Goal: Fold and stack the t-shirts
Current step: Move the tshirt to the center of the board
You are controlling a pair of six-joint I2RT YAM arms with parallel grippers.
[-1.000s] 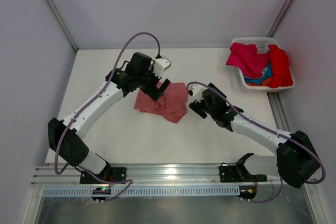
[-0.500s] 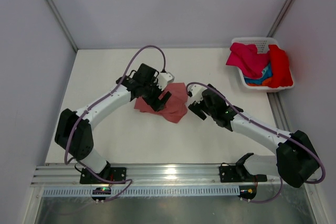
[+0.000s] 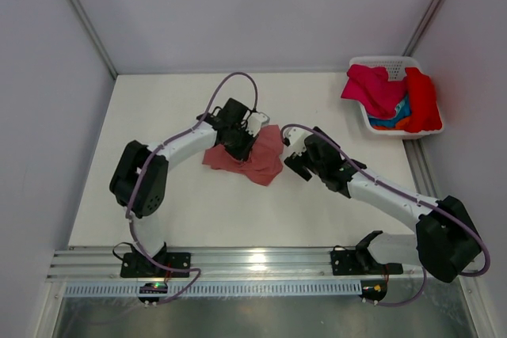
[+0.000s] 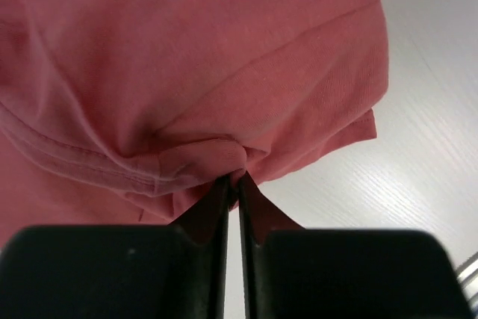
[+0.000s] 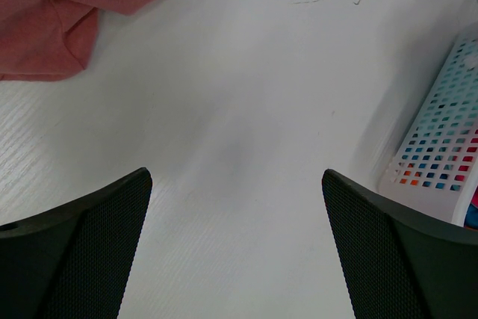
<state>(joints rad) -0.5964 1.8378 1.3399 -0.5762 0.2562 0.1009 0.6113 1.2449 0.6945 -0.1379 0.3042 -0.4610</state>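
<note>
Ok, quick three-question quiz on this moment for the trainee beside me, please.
1. True or false: the right gripper is closed on cloth.
2. What does the left gripper pinch? A) a fold of the salmon t-shirt B) a blue towel C) nothing
3. Where do the other t-shirts lie?
Key: 1 false, its jaws stand open over the table. 2 A. 3 In the white basket at the far right.

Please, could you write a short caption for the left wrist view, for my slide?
Left gripper pinching a fold of the salmon t-shirt lying on the white table.
</note>
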